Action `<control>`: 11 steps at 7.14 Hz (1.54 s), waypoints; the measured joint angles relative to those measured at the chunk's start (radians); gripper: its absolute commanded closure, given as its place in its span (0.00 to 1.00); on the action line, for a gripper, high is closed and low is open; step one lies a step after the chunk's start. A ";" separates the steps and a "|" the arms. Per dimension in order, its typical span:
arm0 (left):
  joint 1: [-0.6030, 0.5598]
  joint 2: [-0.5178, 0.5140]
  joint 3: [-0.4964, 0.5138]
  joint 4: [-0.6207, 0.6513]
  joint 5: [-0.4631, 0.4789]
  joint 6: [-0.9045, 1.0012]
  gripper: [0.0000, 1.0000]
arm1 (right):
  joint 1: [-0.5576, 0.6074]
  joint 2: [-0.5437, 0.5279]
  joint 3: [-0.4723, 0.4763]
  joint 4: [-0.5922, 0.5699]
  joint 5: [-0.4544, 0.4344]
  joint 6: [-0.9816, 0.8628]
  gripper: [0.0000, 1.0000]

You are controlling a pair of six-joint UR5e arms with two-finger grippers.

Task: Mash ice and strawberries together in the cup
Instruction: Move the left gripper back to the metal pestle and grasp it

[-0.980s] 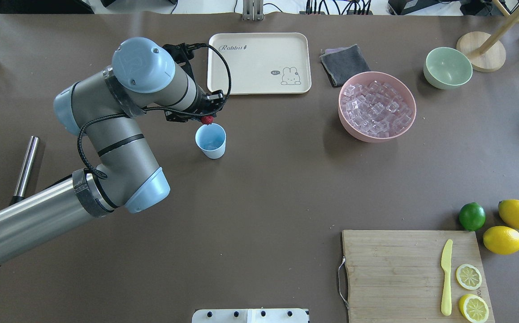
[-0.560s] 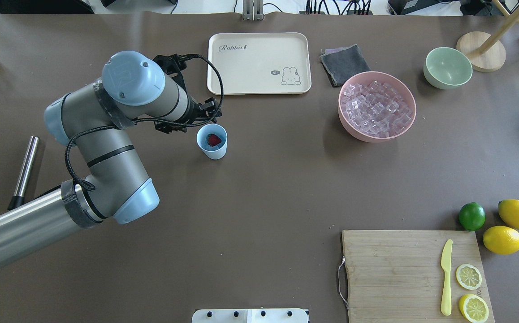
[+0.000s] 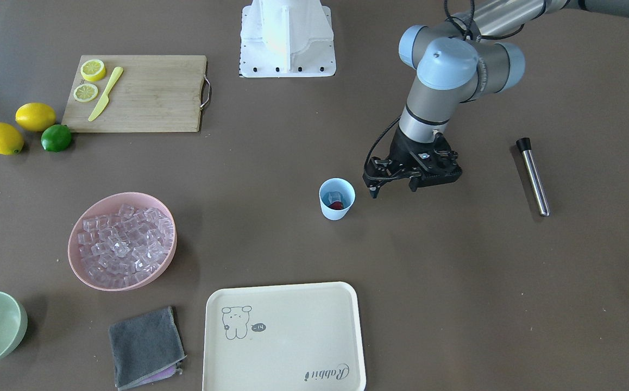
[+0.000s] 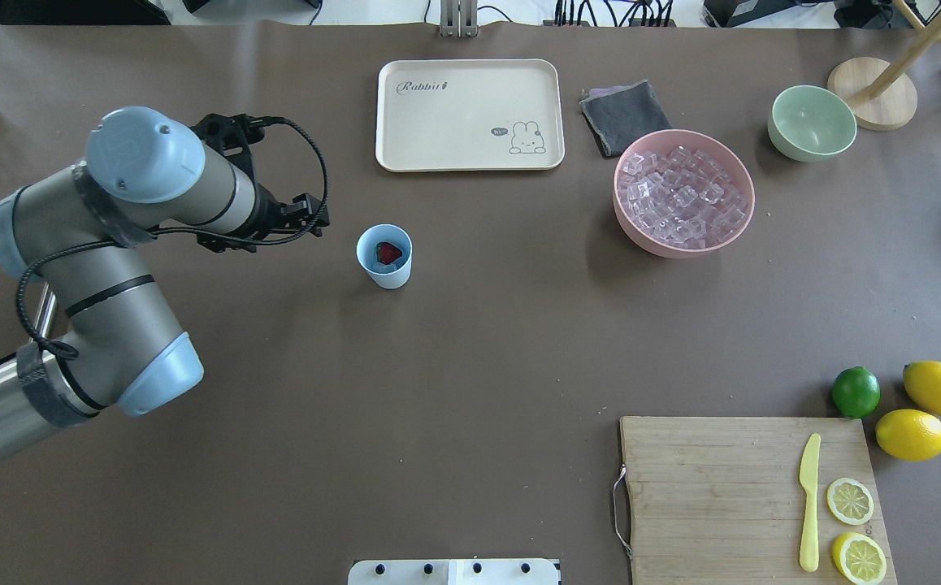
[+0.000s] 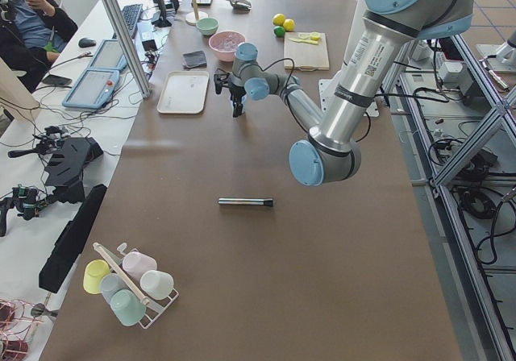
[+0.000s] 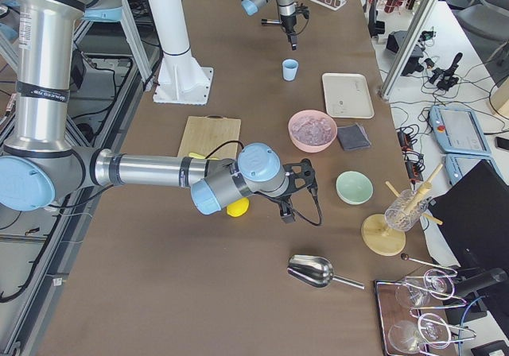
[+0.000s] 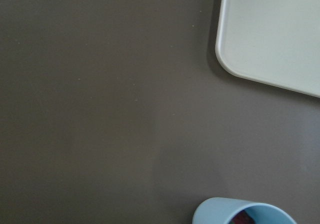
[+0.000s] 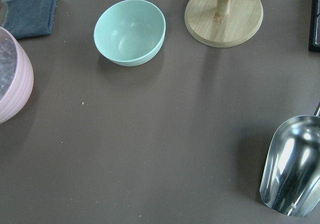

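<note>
Left gripper (image 3: 392, 189): black fingers spread apart, nothing between them. It hangs above the brown matte table (image 4: 470, 357), just beside the cup (image 4: 390, 279) on the robot's left side, not touching it.

Cup: small light blue plastic tumbler, smooth tapering wall, upright, standing alone near mid-table. The wrist view of the left arm catches part of its wall and rim, and the strawberry inside, at the lower edge.

Strawberry (image 4: 389, 253): one dark red roundish lump, lying inside the cup at the bottom. A pale glassy cube sits next to it in the cup.

Ice (image 4: 682, 199): clear, colourless cubes heaped in the pink bowl (image 4: 750, 207), which is round and ribbed outside, well apart from the cup on the robot's right.

Right gripper (image 6: 287, 211): fingers spread apart, nothing between them. Its wrist view looks down on a pale green bowl (image 8: 130, 31), a round wooden base (image 8: 223, 11) and a shiny metal scoop (image 8: 292, 164).

Metal rod (image 3: 533, 176): straight, polished, black cap at one end, lying flat to the far left of the cup.

Cream tray (image 4: 454, 114): rounded rectangle, smooth, with a rabbit drawing, past the cup.

Grey cloth (image 4: 623, 114): folded, fuzzy, between tray and pink bowl.
</note>
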 measured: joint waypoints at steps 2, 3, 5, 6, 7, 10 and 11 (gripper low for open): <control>-0.067 0.201 -0.035 -0.082 -0.022 0.170 0.03 | 0.000 0.001 0.000 0.000 -0.001 0.000 0.02; -0.098 0.289 -0.028 -0.158 -0.024 0.239 0.03 | 0.000 0.002 0.000 0.001 -0.001 0.001 0.02; -0.169 0.401 0.030 -0.289 -0.035 0.351 0.03 | 0.000 0.003 -0.001 0.001 -0.002 0.001 0.02; -0.191 0.414 0.093 -0.359 -0.038 0.389 0.13 | 0.000 0.003 -0.001 0.001 -0.002 0.001 0.02; -0.197 0.411 0.152 -0.416 -0.038 0.402 0.43 | 0.000 0.003 -0.001 0.001 -0.002 0.001 0.02; -0.196 0.407 0.218 -0.494 -0.057 0.413 0.68 | -0.001 0.010 -0.001 0.000 -0.003 0.001 0.02; -0.196 0.406 0.217 -0.498 -0.068 0.416 0.68 | 0.000 0.011 -0.001 -0.001 -0.002 0.001 0.02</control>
